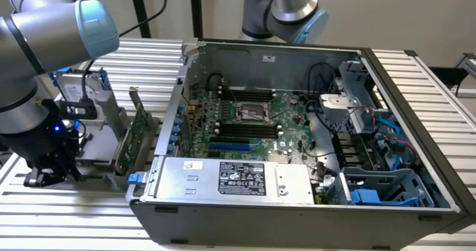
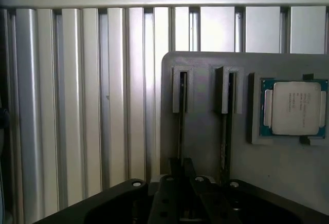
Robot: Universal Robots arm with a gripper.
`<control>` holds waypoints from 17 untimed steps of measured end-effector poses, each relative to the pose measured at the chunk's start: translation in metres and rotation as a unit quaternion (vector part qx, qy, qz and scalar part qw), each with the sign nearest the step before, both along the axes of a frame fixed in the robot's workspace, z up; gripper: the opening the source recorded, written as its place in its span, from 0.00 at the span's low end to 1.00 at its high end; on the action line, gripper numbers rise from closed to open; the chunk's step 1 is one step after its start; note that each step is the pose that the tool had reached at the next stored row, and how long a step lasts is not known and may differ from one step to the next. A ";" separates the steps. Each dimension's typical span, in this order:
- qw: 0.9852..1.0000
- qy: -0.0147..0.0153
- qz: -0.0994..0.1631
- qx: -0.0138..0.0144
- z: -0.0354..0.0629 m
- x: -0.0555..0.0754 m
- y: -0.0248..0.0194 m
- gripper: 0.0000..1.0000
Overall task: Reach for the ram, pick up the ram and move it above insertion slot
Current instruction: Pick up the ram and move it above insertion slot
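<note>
Black gripper [image 2: 181, 175] housing sits closest to us in the wrist view, bolt heads showing on its matte body, and it's hanging right over the ram [image 2: 182, 116]. We see the ram edge-on, a thin dark strip standing upright in a narrow slot of the grey holder plate [image 2: 205, 64]. The gripper's tip lines up with that slot at the strip's near end. Are the jaws apart or together? We cannot tell from here.

Just beside it runs a neighbouring slot [image 2: 225, 116], parallel, with its own thin dark edge inside. Each slot has a raised, squared-off grey guide at its far end. Next along the plate we've got a processor [image 2: 294, 108], a square with a dull metal lid on a green rim, lying flat in a shallow recess. Beneath the plate stretches the slatted aluminium table [image 2: 72, 106], ribbed and lightly shiny.

Over in the exterior view, the arm is low at that view's left edge. Between it and the computer case [image 1: 297, 220] stands a tall green expansion card [image 1: 137, 136], upright, with a silver hard drive [image 1: 74, 89] propped behind. The case lies open, a grey steel box showing a green motherboard [image 1: 246, 122] and a labelled power supply [image 1: 238, 178]. A second arm [image 1: 286, 8] stands behind the case.
</note>
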State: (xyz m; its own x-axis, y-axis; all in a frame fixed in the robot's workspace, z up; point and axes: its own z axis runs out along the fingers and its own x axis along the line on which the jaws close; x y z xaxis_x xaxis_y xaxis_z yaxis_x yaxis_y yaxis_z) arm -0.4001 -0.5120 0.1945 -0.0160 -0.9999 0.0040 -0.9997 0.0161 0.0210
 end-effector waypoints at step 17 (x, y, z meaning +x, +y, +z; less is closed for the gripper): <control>1.000 0.000 0.009 0.000 0.0254 0.000 0.0002 0.14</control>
State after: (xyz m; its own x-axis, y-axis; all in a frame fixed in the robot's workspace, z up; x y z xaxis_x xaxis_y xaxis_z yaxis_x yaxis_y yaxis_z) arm -0.4001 -0.5117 0.2199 0.0029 -1.0000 0.0039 -0.9998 -0.0028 0.0209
